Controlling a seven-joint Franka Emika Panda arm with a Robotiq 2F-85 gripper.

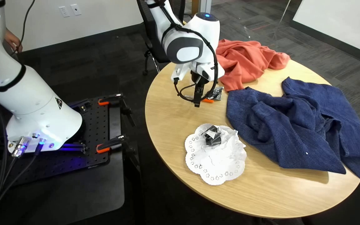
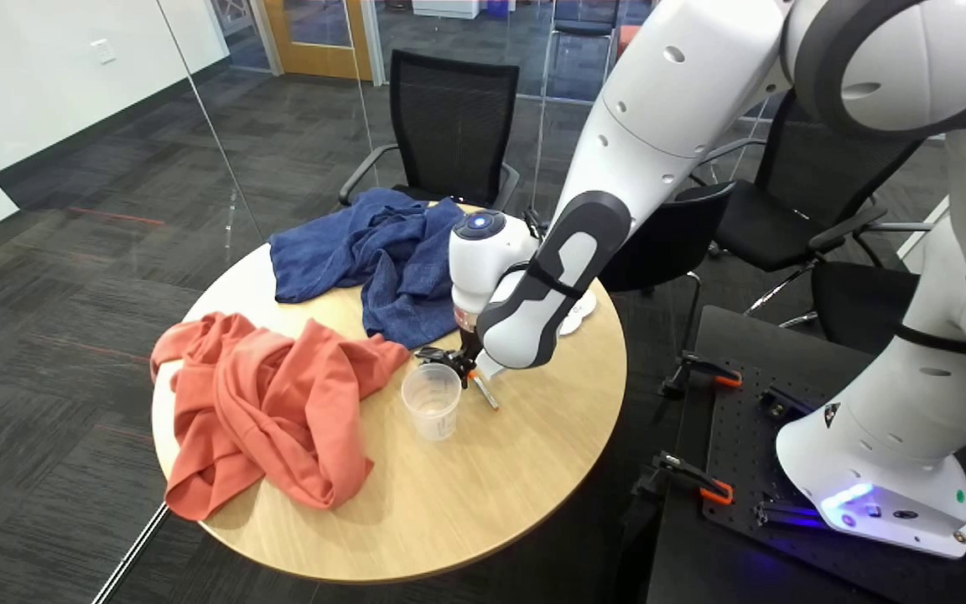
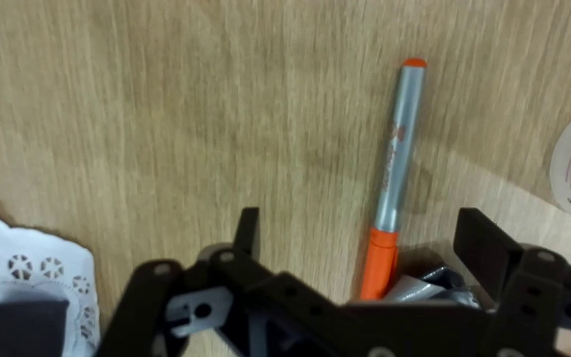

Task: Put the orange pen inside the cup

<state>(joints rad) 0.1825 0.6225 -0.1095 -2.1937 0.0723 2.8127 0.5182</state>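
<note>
The orange pen (image 3: pixel 398 158) lies flat on the round wooden table (image 1: pixel 167 118), right of centre in the wrist view, its grey barrel pointing up the frame and its orange cap partly hidden by the gripper (image 3: pixel 362 230). The gripper is spread wide, one black tip to each side of the pen in that view; whether it is low enough to straddle the pen, I can't tell. Just beside the cap, at the lower right, sits a shiny dark clump (image 3: pixel 449 287).

The clear plastic cup (image 2: pixel 431 407) stands upright near the middle of the frame in an exterior view, the pen just to its right. In the wrist view the right edge cuts it off, well apart from the pen, with small print showing.

Farther out, a white doily (image 1: pixel 198 162) spreads at the lower centre in an exterior view, bearing crumpled white paper (image 1: pixel 228 142) and a black lump (image 1: pixel 213 140). A blue cloth (image 1: pixel 292 125) lies heaped at the right there, an orange-red cloth (image 1: pixel 245 59) above and left of it. The white arm (image 2: pixel 651 126) slants in from the upper right in an exterior view, and a black chair (image 2: pixel 454 126) stands at upper centre.
</note>
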